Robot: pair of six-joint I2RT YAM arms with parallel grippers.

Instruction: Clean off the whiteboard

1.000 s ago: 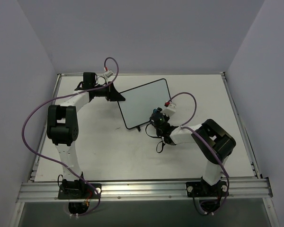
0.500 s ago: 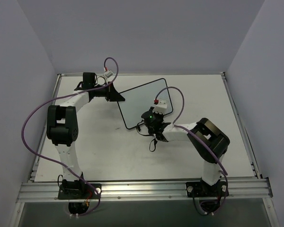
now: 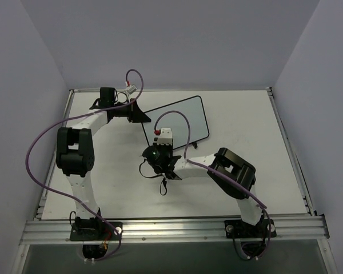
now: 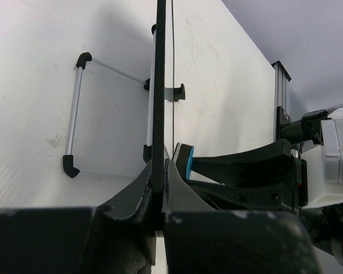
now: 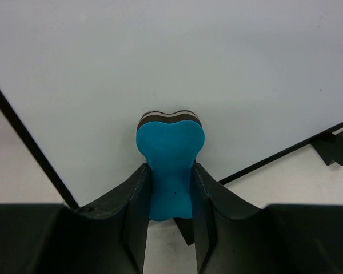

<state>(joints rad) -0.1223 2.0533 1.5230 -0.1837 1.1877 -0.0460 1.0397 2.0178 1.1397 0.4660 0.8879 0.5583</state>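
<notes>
Though blank, one whiteboard, one eraser.

Left arm, right arm: white links, black joint housings, looping purple cables. Left gripper, right gripper: matte black.

whiteboard on table | left pincer on its left edge | eraser against its face

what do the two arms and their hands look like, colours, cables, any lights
Both arms are alike: the left arm and right arm have white links and bulky black joint housings. A purple cable loops along each. The left hand and right hand have matte black fingers. The right wrist carries a white block with a red tip and a green light.
</notes>
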